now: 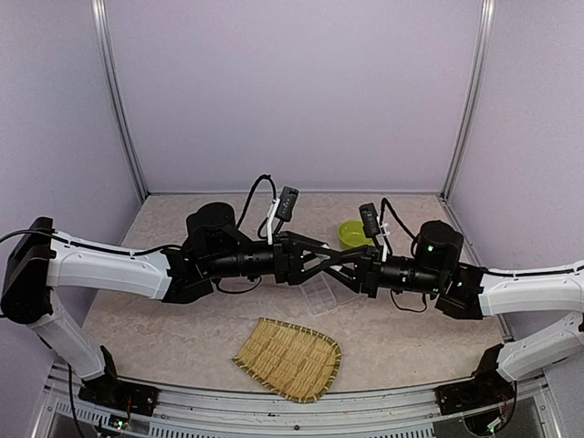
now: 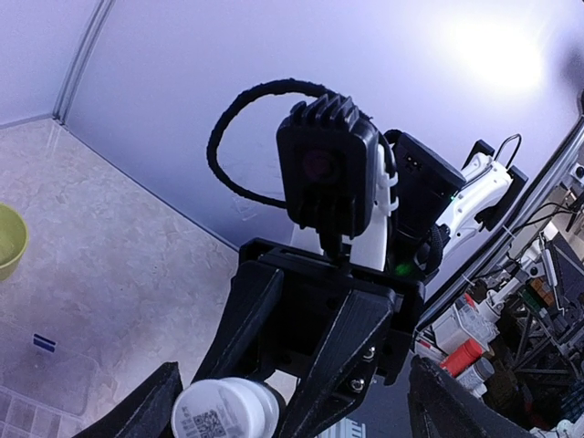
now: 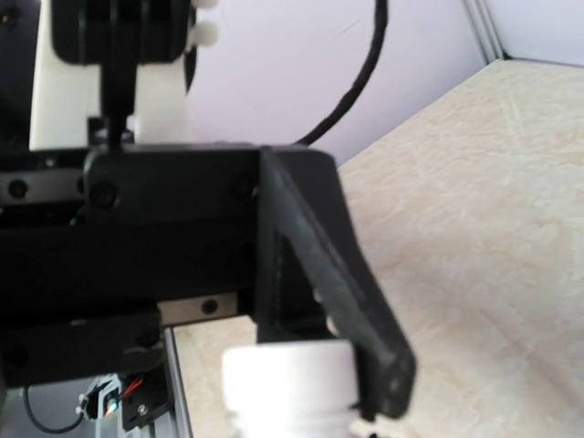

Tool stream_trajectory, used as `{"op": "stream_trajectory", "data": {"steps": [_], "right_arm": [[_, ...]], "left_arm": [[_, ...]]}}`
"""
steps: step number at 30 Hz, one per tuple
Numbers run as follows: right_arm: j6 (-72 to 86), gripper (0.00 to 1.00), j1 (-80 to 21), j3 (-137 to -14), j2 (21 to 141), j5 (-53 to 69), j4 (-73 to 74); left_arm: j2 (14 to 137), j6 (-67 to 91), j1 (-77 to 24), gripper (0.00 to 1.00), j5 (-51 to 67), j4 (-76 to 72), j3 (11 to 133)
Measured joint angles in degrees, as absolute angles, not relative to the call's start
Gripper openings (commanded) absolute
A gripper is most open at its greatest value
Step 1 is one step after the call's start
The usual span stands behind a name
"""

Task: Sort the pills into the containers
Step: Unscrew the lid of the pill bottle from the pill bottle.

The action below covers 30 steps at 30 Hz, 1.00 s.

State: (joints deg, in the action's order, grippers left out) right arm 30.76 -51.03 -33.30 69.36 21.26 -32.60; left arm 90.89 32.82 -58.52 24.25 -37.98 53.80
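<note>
Two hands meet in mid-air over the organiser box (image 1: 321, 297), and not one pill shows in its compartments, as far as I can make out. The right hand (image 1: 330, 263) is clamped on a white pill bottle (image 2: 224, 411); the left hand (image 2: 297, 406) has its fingers spread wide either side of the bottle's end, gripping nothing. I'd say we're early: bottle lifted, opening and sorting yet to come. The green bowl (image 1: 354, 234) and bamboo tray (image 1: 290, 358) sit on the counter (image 1: 182, 319).

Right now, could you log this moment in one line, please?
right gripper: shut on bottle; left gripper: open; box: on table
</note>
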Motion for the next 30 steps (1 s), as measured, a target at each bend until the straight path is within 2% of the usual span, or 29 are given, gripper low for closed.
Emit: {"op": "stream_trajectory", "data": {"steps": [13,23,30], "right_arm": [[28.8,0.22,-50.2,-33.3,66.9,19.4,-30.4],[26.4,0.22,-49.3,-33.3,64.9,18.4,-29.5],[24.6,0.22,-49.3,-33.2,63.5,20.7,-29.4]], "left_arm": [[90.0,32.7,-58.5,0.78,23.0,-37.6,52.9],[89.8,32.9,-58.4,0.84,23.1,-37.7,52.8],[89.2,32.9,-56.9,0.82,23.1,-37.6,51.8]]}}
